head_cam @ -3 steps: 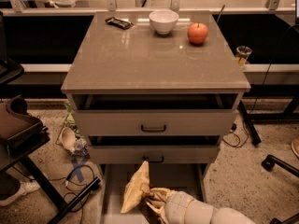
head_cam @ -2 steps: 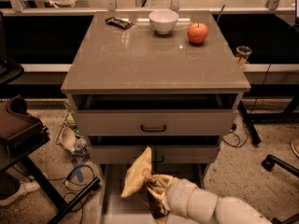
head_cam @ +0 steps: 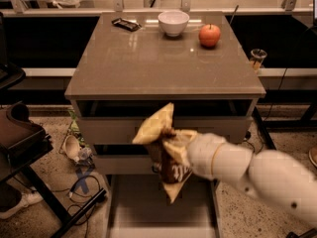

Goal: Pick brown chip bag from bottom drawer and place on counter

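My gripper [head_cam: 171, 155] is shut on the brown chip bag [head_cam: 163, 148] and holds it in the air in front of the upper drawer fronts, above the open bottom drawer [head_cam: 161, 209]. The bag is dark brown with tan-yellow ends, one end pointing up and one down. My white arm [head_cam: 247, 175] reaches in from the lower right. The counter [head_cam: 163, 58] is the glossy grey-beige top of the cabinet, higher than the bag.
On the counter's far edge are a small dark wrapped bar [head_cam: 126, 24], a white bowl [head_cam: 173, 22] and a red apple [head_cam: 209, 34]. A dark chair [head_cam: 20, 138] and cables stand on the floor at left. A cup [head_cam: 257, 58] sits to the right.
The gripper has lifted the chip bag up out of the bottom drawer to the height of the upper drawer fronts, and the arm has risen and moved forward.
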You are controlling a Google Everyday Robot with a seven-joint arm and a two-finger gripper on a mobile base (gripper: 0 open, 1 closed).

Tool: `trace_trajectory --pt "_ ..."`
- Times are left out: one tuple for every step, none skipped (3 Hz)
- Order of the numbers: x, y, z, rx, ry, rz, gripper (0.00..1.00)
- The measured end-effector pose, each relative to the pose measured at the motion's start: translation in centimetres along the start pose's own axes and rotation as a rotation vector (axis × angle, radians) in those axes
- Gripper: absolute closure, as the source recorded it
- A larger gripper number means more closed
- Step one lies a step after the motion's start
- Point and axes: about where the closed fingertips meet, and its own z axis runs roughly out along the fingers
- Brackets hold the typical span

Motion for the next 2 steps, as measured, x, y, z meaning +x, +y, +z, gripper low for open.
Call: trace_trajectory --pt "-8.4 -3.2 -1.0 0.060 0.019 -0.031 1.00" --pt "-17.3 -6.2 -2.0 0.158 0.047 -0.163 1.00"
